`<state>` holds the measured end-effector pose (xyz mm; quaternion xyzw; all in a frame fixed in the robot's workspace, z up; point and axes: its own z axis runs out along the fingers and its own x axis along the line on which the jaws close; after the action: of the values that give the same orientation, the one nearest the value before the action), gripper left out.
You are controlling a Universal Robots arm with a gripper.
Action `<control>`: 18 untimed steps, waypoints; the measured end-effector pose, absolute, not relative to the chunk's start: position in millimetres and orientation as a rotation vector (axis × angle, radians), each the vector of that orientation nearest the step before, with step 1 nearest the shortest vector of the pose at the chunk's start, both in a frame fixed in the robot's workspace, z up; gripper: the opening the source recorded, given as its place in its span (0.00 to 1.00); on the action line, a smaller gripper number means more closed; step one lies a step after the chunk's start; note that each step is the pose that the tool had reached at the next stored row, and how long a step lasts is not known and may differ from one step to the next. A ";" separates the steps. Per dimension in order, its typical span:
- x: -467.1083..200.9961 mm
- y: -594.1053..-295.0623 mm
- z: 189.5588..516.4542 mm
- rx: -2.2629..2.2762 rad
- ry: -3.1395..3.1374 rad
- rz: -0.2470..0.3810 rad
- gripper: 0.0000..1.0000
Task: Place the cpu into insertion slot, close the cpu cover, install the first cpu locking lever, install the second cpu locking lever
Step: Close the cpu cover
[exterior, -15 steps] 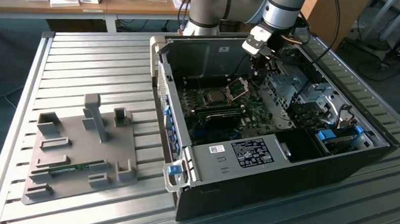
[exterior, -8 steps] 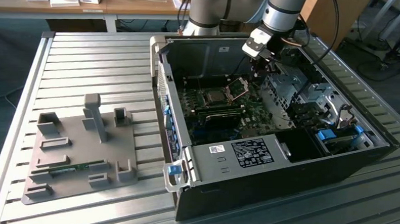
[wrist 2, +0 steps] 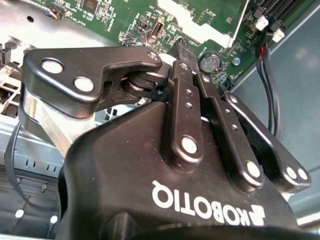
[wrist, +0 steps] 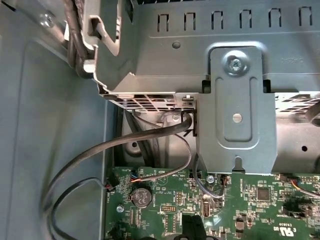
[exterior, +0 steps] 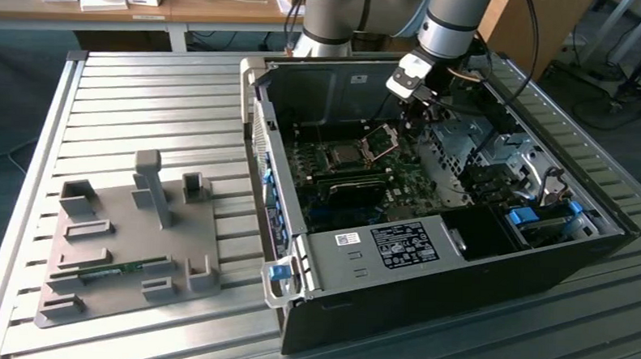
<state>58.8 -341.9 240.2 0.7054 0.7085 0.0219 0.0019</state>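
Slatted aluminium makes up the surface, and the open black case lies along its edge on the exterior view's right, with a grey jig at the near corner on the exterior view's left. Inside the case the green board faces up. Near the board's middle the cover stands tilted up on its hinge, plainly not yet down. Just beside it is the slot, and a dull square that I take for the cpu seems to be seated in it, though that is hard to make out. On that reading, placing is done and closing the cover is the step in hand. It would call for a push on the frame's raised edge, down over the slot and clear of the loose cables. The tool hangs inside the case just beyond the cover, towards the cage. In the second wrist view its fingers look drawn together, tips meeting above the board near a coin cell, with nothing visible between them. Whether they touch the board I cannot tell.
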 end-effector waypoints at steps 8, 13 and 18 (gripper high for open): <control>58.7 -341.9 235.2 2.213 2.223 0.069 0.11; 53.0 -341.9 235.2 2.216 2.226 0.077 0.11; 34.7 -341.9 235.2 2.220 2.229 0.093 0.11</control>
<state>34.7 -341.9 235.2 0.7052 0.7084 0.0295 -0.0029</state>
